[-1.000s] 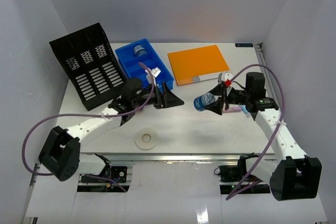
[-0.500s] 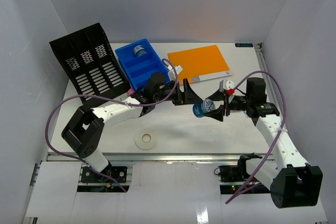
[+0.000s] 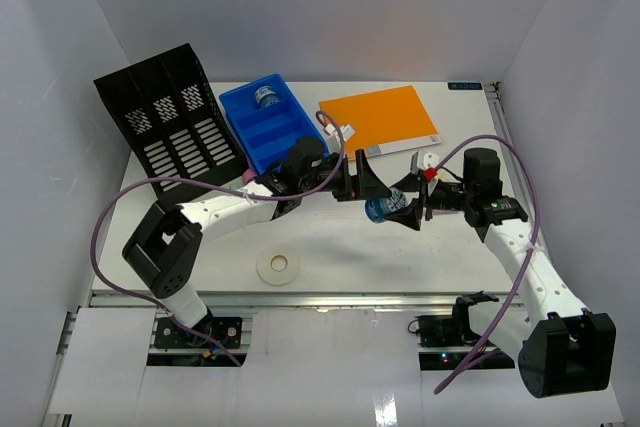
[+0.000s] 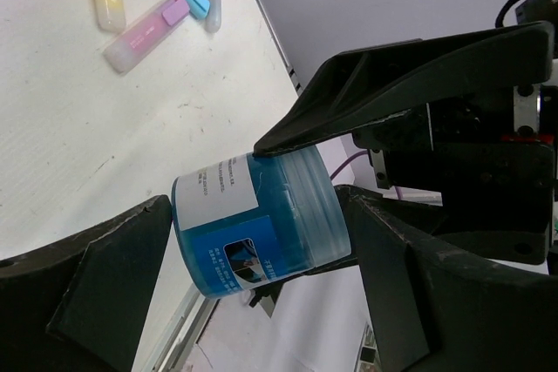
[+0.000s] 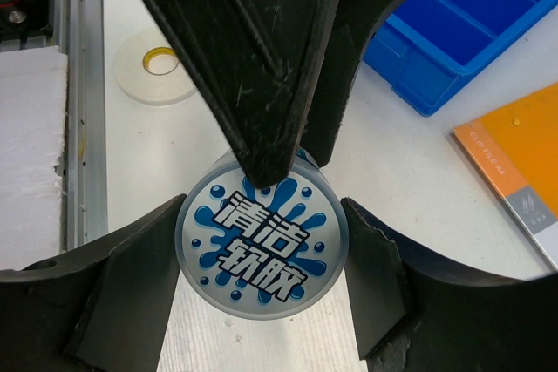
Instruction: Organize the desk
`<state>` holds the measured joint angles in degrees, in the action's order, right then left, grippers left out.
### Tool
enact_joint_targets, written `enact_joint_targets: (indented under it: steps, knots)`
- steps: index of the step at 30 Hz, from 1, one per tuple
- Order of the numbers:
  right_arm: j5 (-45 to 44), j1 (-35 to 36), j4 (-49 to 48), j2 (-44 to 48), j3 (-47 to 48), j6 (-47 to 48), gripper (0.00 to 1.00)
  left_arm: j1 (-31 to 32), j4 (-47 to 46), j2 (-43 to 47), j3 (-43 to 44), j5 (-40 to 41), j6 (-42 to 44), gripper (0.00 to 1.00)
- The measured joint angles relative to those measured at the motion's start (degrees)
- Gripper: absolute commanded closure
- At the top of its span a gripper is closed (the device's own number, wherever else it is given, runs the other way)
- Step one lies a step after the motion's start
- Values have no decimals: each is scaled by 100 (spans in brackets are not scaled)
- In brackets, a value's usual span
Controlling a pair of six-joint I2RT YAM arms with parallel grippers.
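A blue jar [image 3: 380, 209] with a clear lid is held in the air above the white desk [image 3: 330, 237], near its middle. My right gripper [image 3: 405, 209] is shut on the jar's lid end; in the right wrist view [image 5: 261, 215] its fingers press both sides of the printed lid [image 5: 261, 246]. My left gripper [image 3: 372, 187] is open, with its fingers on either side of the jar's body [image 4: 253, 224]. They stand very close to it in the left wrist view [image 4: 257, 206].
A blue compartment tray [image 3: 272, 125] holding another small jar [image 3: 266, 96] stands at the back beside a black slotted rack [image 3: 170, 127]. An orange folder [image 3: 380, 122] lies at the back right. A tape roll [image 3: 280, 266] lies near the front edge. Highlighters [image 4: 144, 32] lie on the desk.
My left arm has reached right from near the tray until its fingers straddle the jar. My right gripper has carried the jar slightly left and down to meet it.
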<state>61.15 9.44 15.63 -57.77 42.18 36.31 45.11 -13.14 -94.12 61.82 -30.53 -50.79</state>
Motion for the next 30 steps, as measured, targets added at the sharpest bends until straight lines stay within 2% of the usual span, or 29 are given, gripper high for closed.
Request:
enact_joint_targets:
  steps: [5, 8, 15, 17, 18, 20, 22, 23, 24, 26, 30]
  knots:
    - [-332, 45, -233, 8, -72, -61, 76, 109, 407, -184, 235, 71, 71, 7]
    - [-550, 69, -293, 10, -90, -115, 76, 179, 741, -304, 437, 172, 139, 11]
    - [-886, 136, -455, 21, -149, -141, 74, 252, 1302, -535, 898, 447, 265, 24]
    - [-925, 148, -470, 29, -163, -141, 73, 262, 1414, -557, 961, 490, 294, 31]
    - [-942, 150, -472, 35, -172, -143, 69, 264, 1460, -570, 999, 509, 308, 38]
    - [-967, 151, -474, 44, -179, -143, 55, 268, 1517, -590, 1044, 531, 334, 48]
    - [-979, 154, -474, 45, -180, -143, 35, 272, 1556, -593, 1065, 549, 349, 60]
    - [-983, 155, -474, 46, -180, -143, 33, 273, 1569, -593, 1071, 558, 355, 62]
    - [-985, 155, -474, 49, -183, -143, 19, 275, 1571, -593, 1071, 569, 359, 72]
    - [-987, 157, -474, 70, -195, -155, 5, 275, 1571, -593, 1071, 596, 354, 82]
    - [-963, 163, -594, 198, -224, -152, 10, 284, 1681, -593, 1071, 880, 395, 100]
